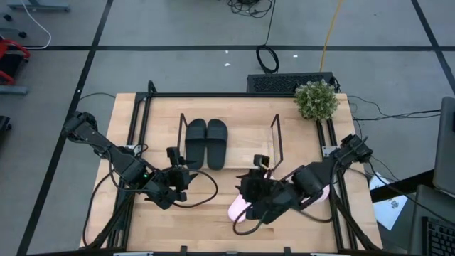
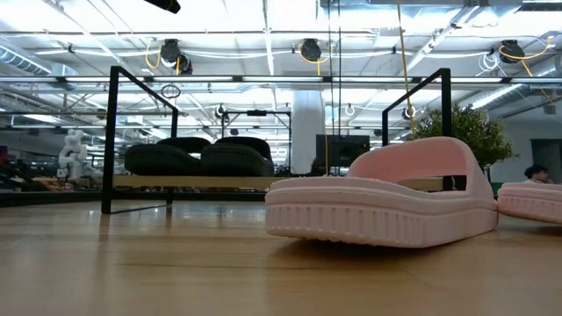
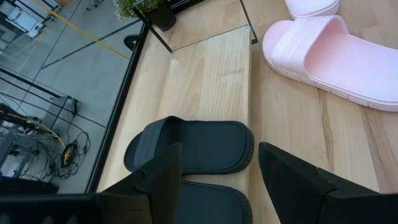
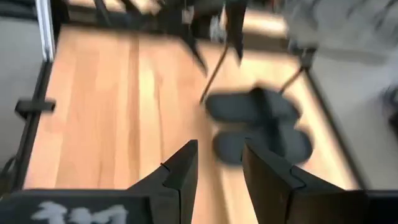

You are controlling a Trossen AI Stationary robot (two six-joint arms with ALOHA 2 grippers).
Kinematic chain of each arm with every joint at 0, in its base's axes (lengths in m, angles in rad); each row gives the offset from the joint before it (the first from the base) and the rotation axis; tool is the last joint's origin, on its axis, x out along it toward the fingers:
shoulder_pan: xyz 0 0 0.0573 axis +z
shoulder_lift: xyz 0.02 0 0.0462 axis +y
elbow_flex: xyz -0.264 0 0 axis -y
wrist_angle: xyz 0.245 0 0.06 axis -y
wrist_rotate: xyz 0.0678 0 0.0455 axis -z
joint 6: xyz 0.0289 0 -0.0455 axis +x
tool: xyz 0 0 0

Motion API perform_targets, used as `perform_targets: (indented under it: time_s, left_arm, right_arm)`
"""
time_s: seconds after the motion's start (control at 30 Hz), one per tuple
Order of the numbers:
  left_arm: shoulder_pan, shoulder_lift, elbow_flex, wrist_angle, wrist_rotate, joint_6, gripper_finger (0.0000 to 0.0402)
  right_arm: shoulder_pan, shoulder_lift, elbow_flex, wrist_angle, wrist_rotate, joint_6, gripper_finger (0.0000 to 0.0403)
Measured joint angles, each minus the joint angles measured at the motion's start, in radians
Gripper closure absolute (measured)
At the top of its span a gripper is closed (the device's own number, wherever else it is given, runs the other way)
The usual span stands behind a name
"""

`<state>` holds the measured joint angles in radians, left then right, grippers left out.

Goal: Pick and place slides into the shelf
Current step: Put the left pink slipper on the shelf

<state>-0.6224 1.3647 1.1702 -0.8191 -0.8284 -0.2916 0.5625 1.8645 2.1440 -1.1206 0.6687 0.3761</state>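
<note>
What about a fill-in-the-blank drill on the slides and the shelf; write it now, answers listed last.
1. The two black slides lie on the ____.
2. The pink slides rest on the table, ____ the shelf.
3. The left gripper has its fingers ____ and holds nothing.
4. The pot plant stands at the table's far ____ corner in the high view.

Missing words: shelf; outside; open; right

Matte foam pink slides (image 2: 382,197), light-grained wooden table (image 1: 213,213)

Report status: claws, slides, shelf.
Left claw open, empty, near shelf. Right claw open, empty. Two matte black slides on wooden shelf; two pale pink slides on table.
</note>
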Motion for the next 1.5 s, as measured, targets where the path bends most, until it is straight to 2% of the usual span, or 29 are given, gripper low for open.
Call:
perform_targets:
  time_s: [0.1, 0.23, 0.47, 0.67, 0.8, 1.0, 1.27, 1.5]
  left_arm:
    - [0.000, 0.000, 0.000, 0.000, 0.000, 0.000, 0.0186]
    - [0.000, 0.000, 0.000, 0.000, 0.000, 0.000, 0.0186]
    - [0.000, 0.000, 0.000, 0.000, 0.000, 0.000, 0.0186]
    - [0.000, 0.000, 0.000, -0.004, 0.000, 0.000, 0.0186]
    - [0.000, 0.000, 0.000, -0.018, -0.009, -0.006, 0.0186]
    - [0.000, 0.000, 0.000, -0.020, -0.010, -0.005, 0.0186]
    - [0.000, 0.000, 0.000, -0.021, -0.010, -0.005, 0.0186]
    - [0.000, 0.000, 0.000, -0.021, -0.010, 0.001, 0.0186]
  right_arm:
    - [0.000, 0.023, 0.000, -0.079, -0.081, 0.111, 0.0287]
    - [0.000, 0.052, 0.000, -0.099, -0.195, 0.183, 0.0287]
    - [0.004, 0.106, 0.000, -0.104, -0.268, 0.266, 0.0287]
    - [0.005, 0.113, -0.039, -0.107, -0.358, 0.442, 0.0287]
    - [0.011, 0.111, -0.102, -0.155, -0.371, 0.570, 0.0287]
    - [0.011, 0.109, -0.238, -0.134, -0.460, 0.722, 0.0287]
    - [0.001, 0.109, -0.404, 0.028, -0.487, 0.769, 0.0287]
    - [-0.009, 0.109, -0.469, 0.051, -0.501, 0.809, 0.0287]
